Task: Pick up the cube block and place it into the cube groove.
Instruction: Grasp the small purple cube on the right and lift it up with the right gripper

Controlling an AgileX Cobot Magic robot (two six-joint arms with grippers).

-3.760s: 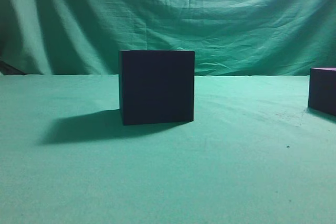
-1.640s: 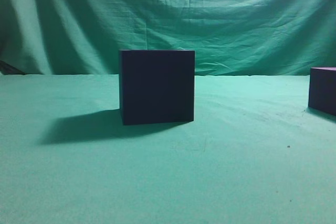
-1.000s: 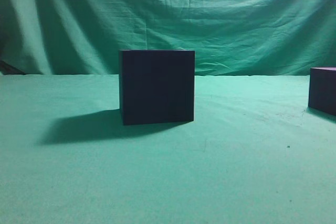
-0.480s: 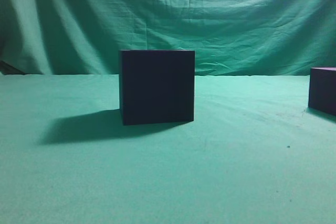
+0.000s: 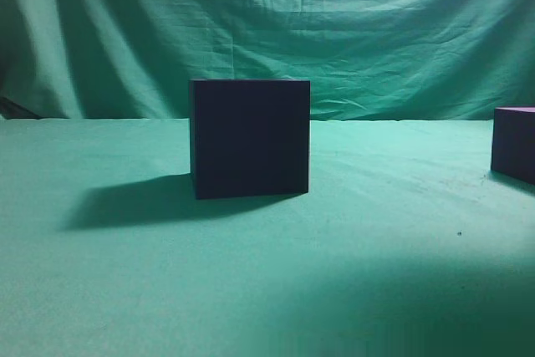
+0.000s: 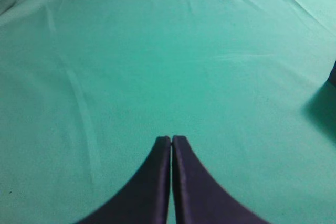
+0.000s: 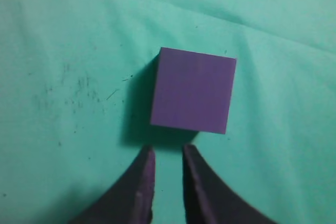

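The cube groove [image 5: 250, 138] is a large near-black box standing mid-table in the exterior view. The cube block [image 5: 514, 143] is a small purple cube at that view's right edge. In the right wrist view the cube block [image 7: 193, 89] lies on the green cloth just ahead of my right gripper [image 7: 168, 150], whose jaws are slightly apart and empty. My left gripper [image 6: 171, 139] is shut and empty over bare cloth. Neither gripper shows in the exterior view.
Green cloth [image 5: 376, 232] covers the table and hangs as a backdrop [image 5: 334, 31]. A dark shadow spreads over the cloth at the front right of the exterior view. A dark edge and its shadow [image 6: 332, 74] show at the right of the left wrist view.
A broad shadow has appeared over the front right of the cloth in the exterior view. The box and the cube have not moved.
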